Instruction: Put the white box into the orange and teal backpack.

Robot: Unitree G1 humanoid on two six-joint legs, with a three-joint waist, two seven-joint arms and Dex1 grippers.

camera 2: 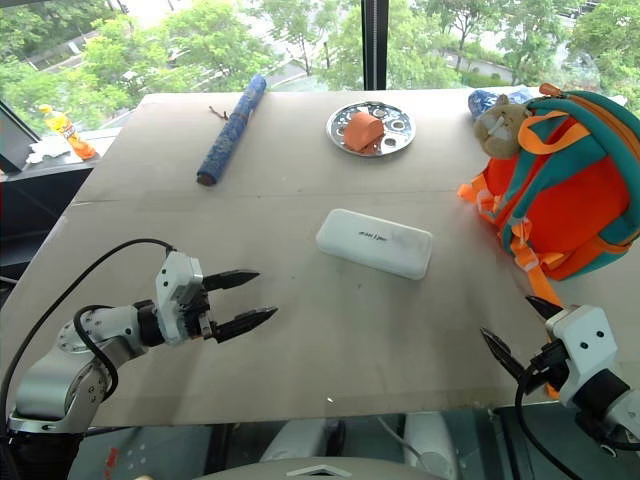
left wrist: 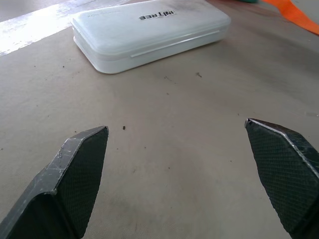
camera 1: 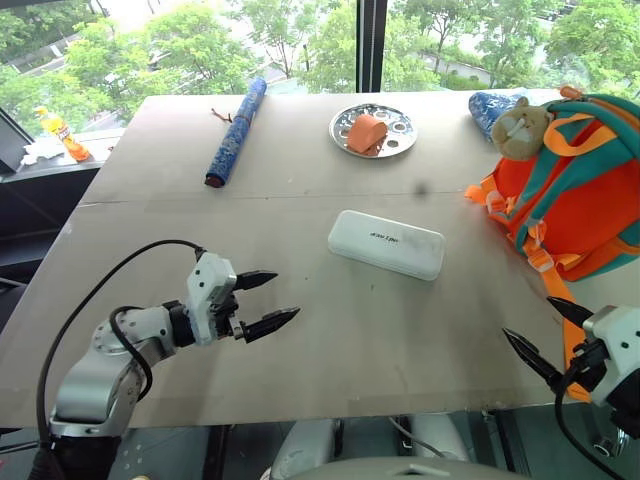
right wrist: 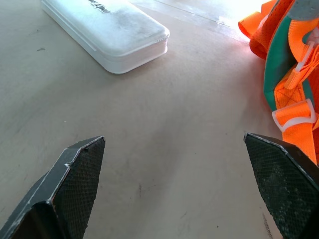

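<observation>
White flat plastic box (camera 1: 386, 243) is lying mid-table, left of the orange-and-teal fabric backpack (camera 1: 578, 190). Left gripper (camera 1: 268, 301) and right gripper (camera 1: 540, 340) are hovering near, fingers spread wide, gripping nothing.

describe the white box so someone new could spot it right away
On the grey table, left of the orange and teal backpack, lies the white box, nearer the robot than the round metal plate. It is flat, long and round-cornered, with small dark lettering on top.
</observation>
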